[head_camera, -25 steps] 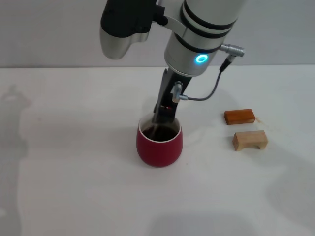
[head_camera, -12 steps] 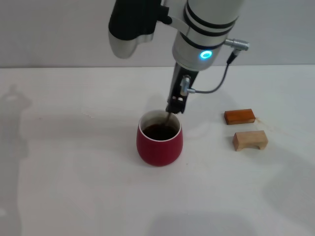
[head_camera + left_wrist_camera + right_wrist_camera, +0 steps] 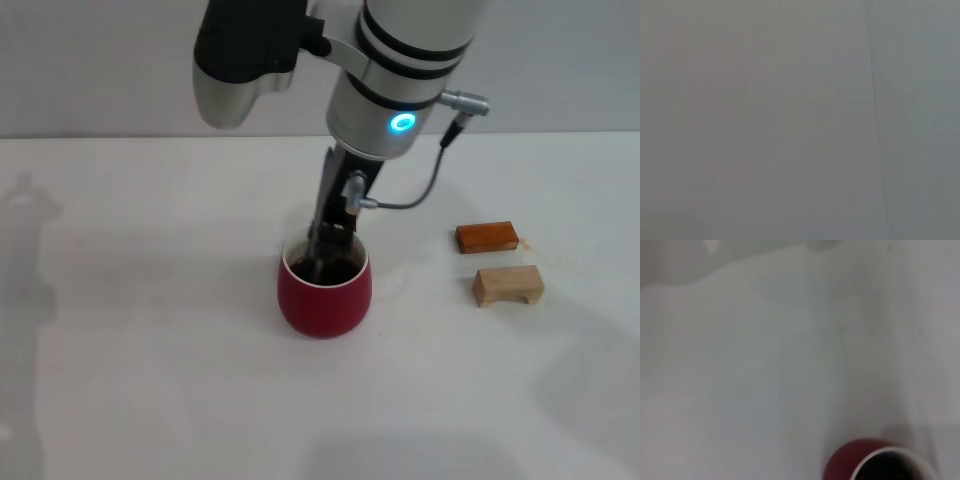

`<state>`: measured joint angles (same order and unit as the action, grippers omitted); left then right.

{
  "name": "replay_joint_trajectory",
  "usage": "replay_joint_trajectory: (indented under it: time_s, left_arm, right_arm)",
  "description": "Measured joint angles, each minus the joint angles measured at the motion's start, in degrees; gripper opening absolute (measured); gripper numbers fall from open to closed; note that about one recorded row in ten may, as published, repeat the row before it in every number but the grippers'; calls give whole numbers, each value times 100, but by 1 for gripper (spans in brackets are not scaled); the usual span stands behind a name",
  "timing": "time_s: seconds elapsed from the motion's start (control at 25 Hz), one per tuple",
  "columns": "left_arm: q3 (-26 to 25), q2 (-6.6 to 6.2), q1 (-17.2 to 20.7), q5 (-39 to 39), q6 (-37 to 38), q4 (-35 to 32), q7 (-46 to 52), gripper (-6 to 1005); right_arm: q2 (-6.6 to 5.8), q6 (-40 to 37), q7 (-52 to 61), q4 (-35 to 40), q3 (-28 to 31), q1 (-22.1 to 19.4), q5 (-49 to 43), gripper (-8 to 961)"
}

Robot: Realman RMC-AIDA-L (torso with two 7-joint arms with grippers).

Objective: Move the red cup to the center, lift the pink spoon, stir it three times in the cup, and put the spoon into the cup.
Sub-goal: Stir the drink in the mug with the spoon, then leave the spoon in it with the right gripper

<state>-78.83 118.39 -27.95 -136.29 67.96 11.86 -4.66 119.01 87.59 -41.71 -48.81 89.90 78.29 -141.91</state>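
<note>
While the red cup point(image 3: 324, 295) stands upright on the table point(image 3: 150, 350), the right gripper point(image 3: 328, 245) is dipped into its mouth; a spoon is below its fingertips, but grip state can't be told. Two wooden blocks point(image 3: 497, 262) are seen right of cup.

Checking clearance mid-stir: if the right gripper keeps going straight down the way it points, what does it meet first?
The right gripper points steeply down into the red cup, so it would probably meet the dark liquid, then the cup's bottom; depth is unclear.
</note>
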Motion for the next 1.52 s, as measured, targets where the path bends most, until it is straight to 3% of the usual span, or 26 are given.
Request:
replay_joint_trajectory:
  time_s: [0.2, 0.56, 0.68, 1.52]
  left_arm:
    - [3, 0, 1, -1, 20, 0, 0, -2]
    - [44, 8, 32, -3, 63, 0, 0, -1]
    - [44, 9, 47, -4, 102, 0, 2, -1]
    - [18, -8, 70, -16, 143, 0, 9, -1]
  right_arm:
    - [2, -656, 92, 282, -130, 12, -269, 139]
    - [8, -237, 149, 451, -109, 44, -587, 138]
    - [6, 32, 91, 259, -76, 6, -61, 138]
    - [13, -875, 315, 51, -415, -105, 10, 123]
